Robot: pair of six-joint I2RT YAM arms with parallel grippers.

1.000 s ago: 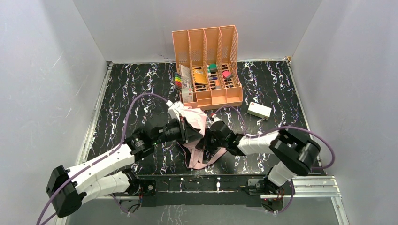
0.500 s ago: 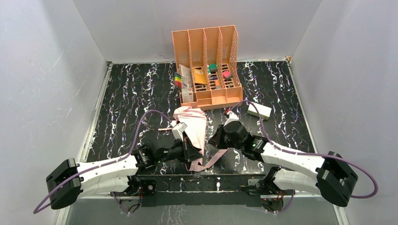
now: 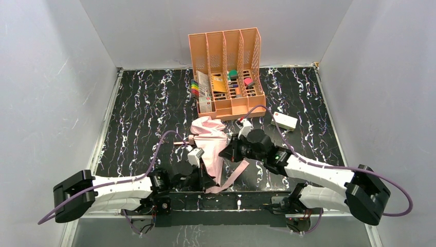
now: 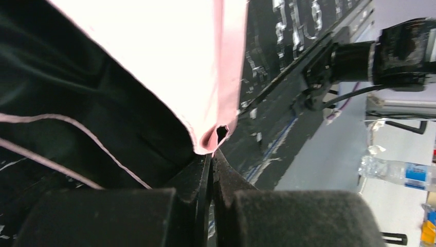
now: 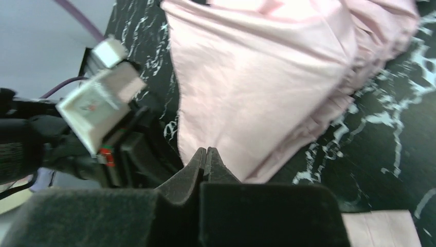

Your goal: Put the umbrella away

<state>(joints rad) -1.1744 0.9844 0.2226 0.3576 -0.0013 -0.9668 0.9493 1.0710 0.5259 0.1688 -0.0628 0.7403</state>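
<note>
Light, floppy umbrella (image 3: 211, 144) on the table (image 3: 139, 108): left tool (image 4: 211, 154) pinches its hem, right tool (image 5: 205, 153) clenched shut; the bunched top likely holds firmer.

A black tabletop (image 3: 144, 108) veined with white, like marble. At its far edge stands an orange plastic desk organiser (image 3: 229, 77) with upright slots. Near its right front corner lies a small white rectangular box (image 3: 284, 121). A pale pink folding umbrella (image 3: 211, 141) lies crumpled near the front middle.

Crumpled pale-pink folding umbrella (image 3: 210, 139) on black marbled surface (image 3: 139, 103); L jaws near side, R jaws right; orange slotted organiser (image 3: 226, 62) behind.
</note>
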